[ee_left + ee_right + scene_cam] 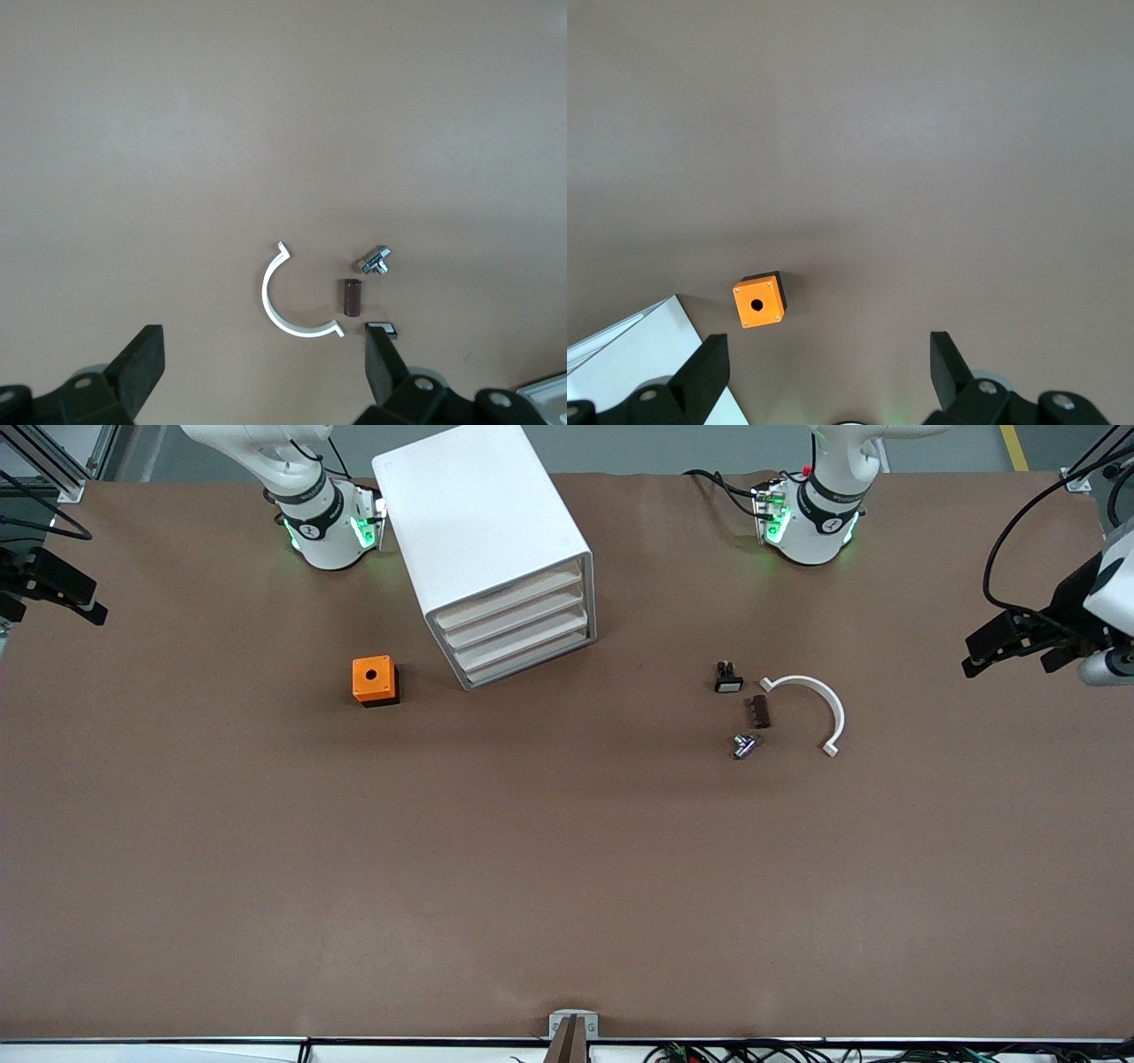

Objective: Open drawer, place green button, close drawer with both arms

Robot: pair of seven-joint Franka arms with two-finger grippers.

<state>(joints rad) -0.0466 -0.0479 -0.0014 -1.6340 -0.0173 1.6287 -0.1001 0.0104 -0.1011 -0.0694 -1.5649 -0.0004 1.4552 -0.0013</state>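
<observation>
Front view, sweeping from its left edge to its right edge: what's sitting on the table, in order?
orange box → cabinet → small black part with a white face → white curved clip

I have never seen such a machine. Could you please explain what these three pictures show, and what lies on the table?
Two white robot arms stand at a brown table. One picture looks down from a high camera; the other two come from cameras on the wrists. Both are at the table's ends: the left gripper and the right gripper are open and hold nothing. On the table are a white four-drawer cabinet, all drawers shut, an orange cube with a hole, a white curved plastic clip, and several tiny parts beside that clip.
</observation>
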